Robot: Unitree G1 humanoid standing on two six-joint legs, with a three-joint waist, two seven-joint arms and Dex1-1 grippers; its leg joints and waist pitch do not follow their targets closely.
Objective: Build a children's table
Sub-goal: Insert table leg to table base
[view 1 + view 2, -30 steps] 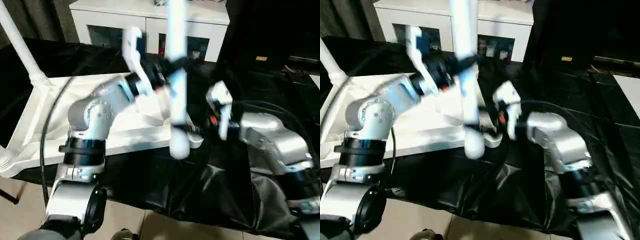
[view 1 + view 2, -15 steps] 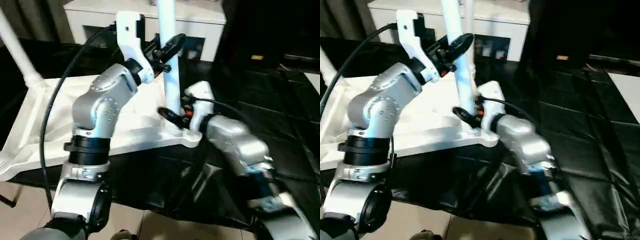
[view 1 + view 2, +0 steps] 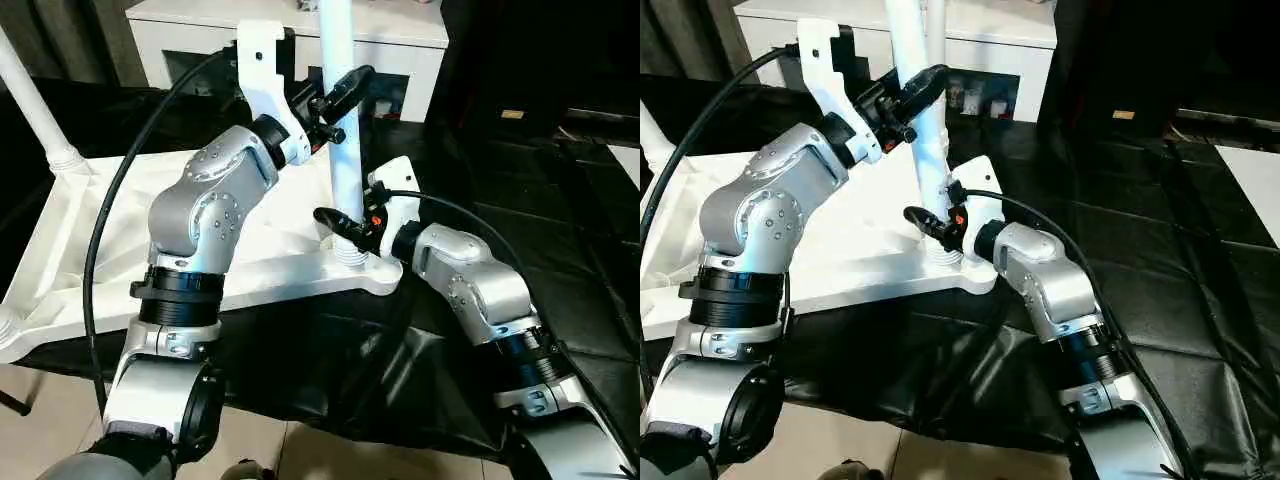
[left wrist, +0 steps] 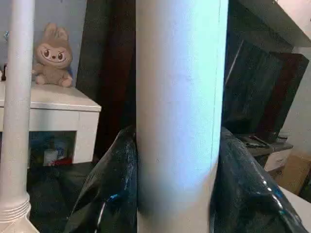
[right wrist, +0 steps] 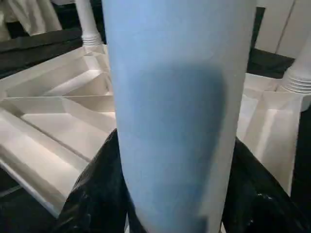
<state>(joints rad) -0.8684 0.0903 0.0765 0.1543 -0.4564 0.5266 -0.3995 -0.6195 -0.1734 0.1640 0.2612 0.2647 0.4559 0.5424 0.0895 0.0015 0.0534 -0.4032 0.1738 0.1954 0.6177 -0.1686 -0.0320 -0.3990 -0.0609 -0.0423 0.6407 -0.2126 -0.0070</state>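
Note:
The white tabletop (image 3: 100,250) lies ribbed side up on the black-draped work table. One white leg (image 3: 338,40) stands upright with its lower end in the near right corner socket (image 3: 352,258). My left gripper (image 3: 338,105) is shut on this leg partway up, and its black fingers (image 4: 112,194) press both sides of the tube. My right gripper (image 3: 345,225) is shut on the same leg just above the socket, its fingers (image 5: 92,194) flanking the tube. A second leg (image 3: 35,95) rises from the far left corner.
A white glass-door cabinet (image 3: 190,20) stands behind the work table. Black cloth (image 3: 560,200) covers the table to the right. A plush toy (image 4: 53,56) sits on a white shelf. Pale floor tiles (image 3: 40,420) lie in front of the table.
The leg's lower end hung in front of the corner; it now stands upright in the socket. My right gripper moved in to the leg's base and closed around it.

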